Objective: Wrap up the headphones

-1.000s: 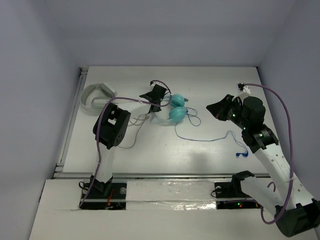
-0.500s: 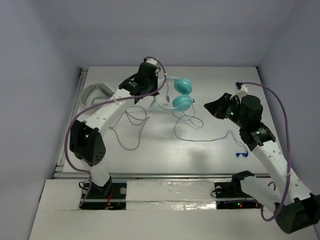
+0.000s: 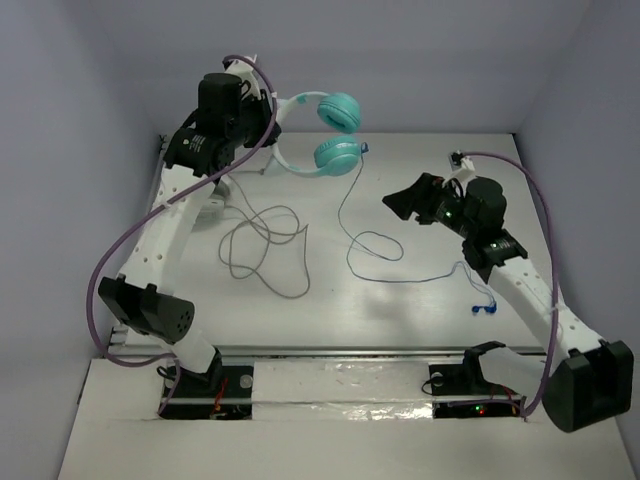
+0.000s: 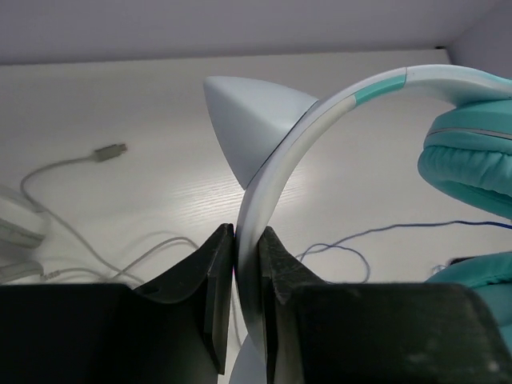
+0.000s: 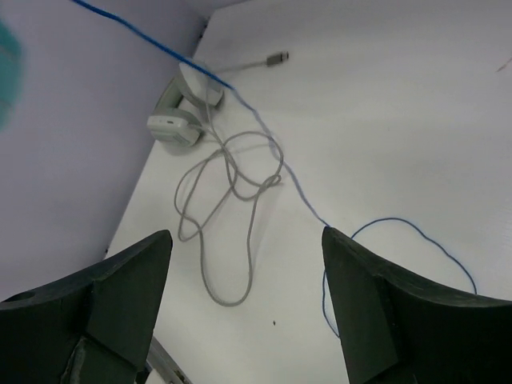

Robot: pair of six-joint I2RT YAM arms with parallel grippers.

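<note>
Plain white desk, walls close on three sides; here's what's actually lying on it. Far left edge: a grey headset, mostly hidden from above but clear in the right wrist view; its grey cable sprawls in loose loops left of centre, and the small metal plug on it lies further back. Around the middle, the thin blue cable of the headphones comes down onto the desk, curls into one small loop, then wanders right in a wavy line; it ends at the blue plug by the right side. From above, grey loops and blue cable lie apart.
</note>
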